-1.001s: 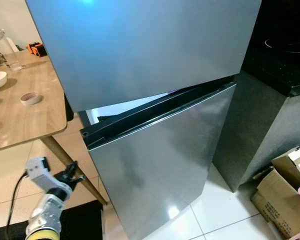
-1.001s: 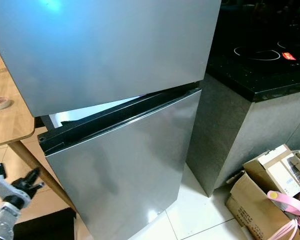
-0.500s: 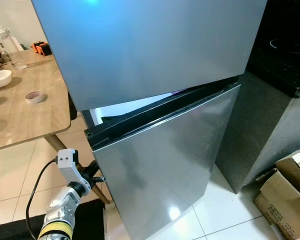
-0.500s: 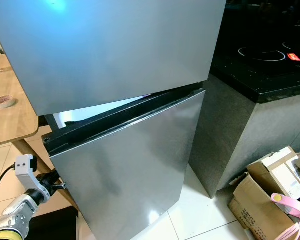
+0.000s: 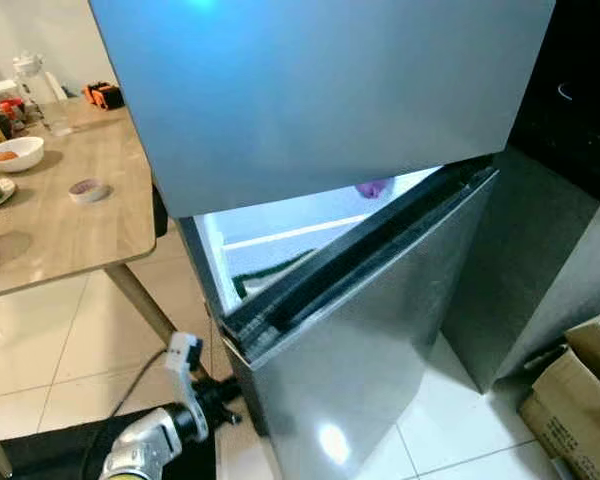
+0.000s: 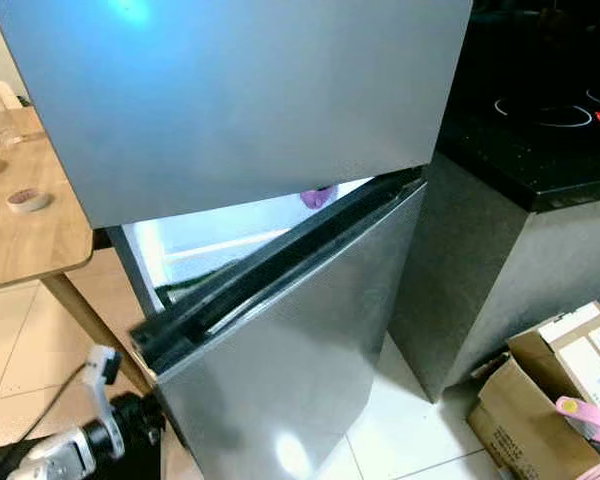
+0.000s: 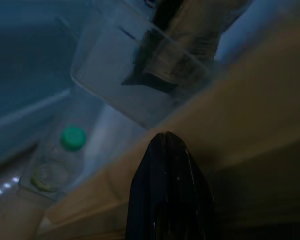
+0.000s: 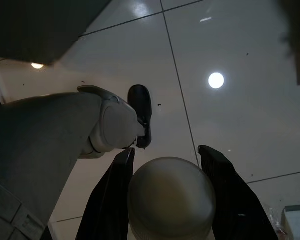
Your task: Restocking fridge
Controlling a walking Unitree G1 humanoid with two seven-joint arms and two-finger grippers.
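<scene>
Left gripper [image 5: 223, 404] at the hinge-free edge of the lower fridge door [image 5: 370, 330]; right gripper [image 8: 165, 165] clasps a pale round object [image 8: 171, 197].

Whether the left fingers are apart or closed cannot be told. That door stands partly ajar, showing the lit interior [image 5: 280, 240] with a purple item [image 5: 372, 188]. In the left wrist view, a green-capped bottle [image 7: 65, 150] sits in a door bin. Farther left stands a wooden table [image 5: 50, 220] with a bowl [image 5: 15, 153].
</scene>
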